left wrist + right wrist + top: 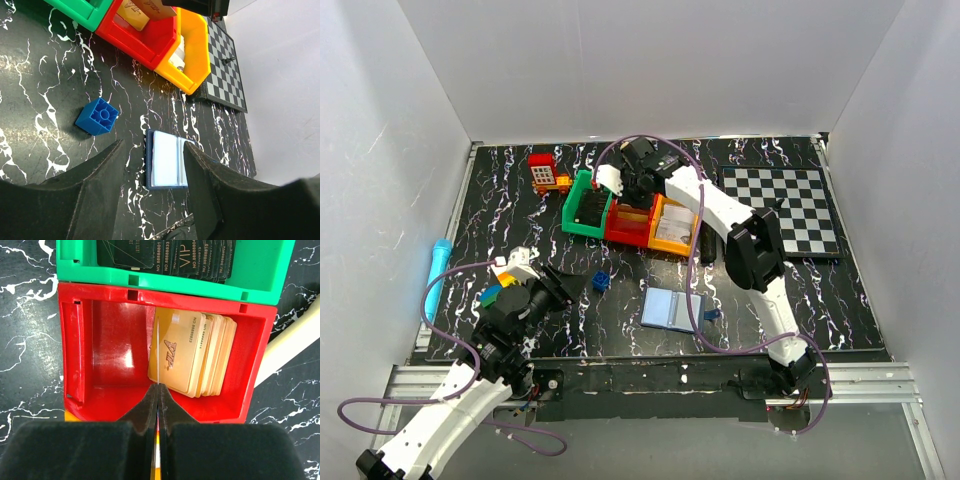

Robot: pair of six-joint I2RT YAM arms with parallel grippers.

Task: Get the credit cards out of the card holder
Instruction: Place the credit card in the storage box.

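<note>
1. The right gripper (pixel 158 387) was pinched tight on a thin card (pixel 157 350). The card showed edge-on as a pale line rising from the fingertips up the middle of the right wrist frame.
2. Directly below that card lay the red bin (pixel 110 340). A stack of gold cards (pixel 192 352) marked VIP leaned in its right half, and its left half was bare.
3. Above the red bin in that frame, and touching it, sat the green bin (pixel 170 282), which held black cards (pixel 165 255).
4. The left gripper (pixel 153 144) sat at the bottom of the left wrist frame. Its fingers were moderately wide apart, with nothing between them.
5. The card holder (pixel 167 160) lay open and flat on the black marbled table (pixel 800 300), pale inside facing up. In the left wrist frame it showed in the gap between the left fingers, at lower centre. In the top view it was at lower centre, apart from both grippers. Whether any cards remained in its pockets could not be told.
6. A small blue block (pixel 98 116) sat left of the card holder, near it but not touching.
7. At the top of the left wrist frame the orange bin (pixel 192 55) touched the red bin. The chessboard (pixel 225 70) lay just beyond it at upper right.
</note>
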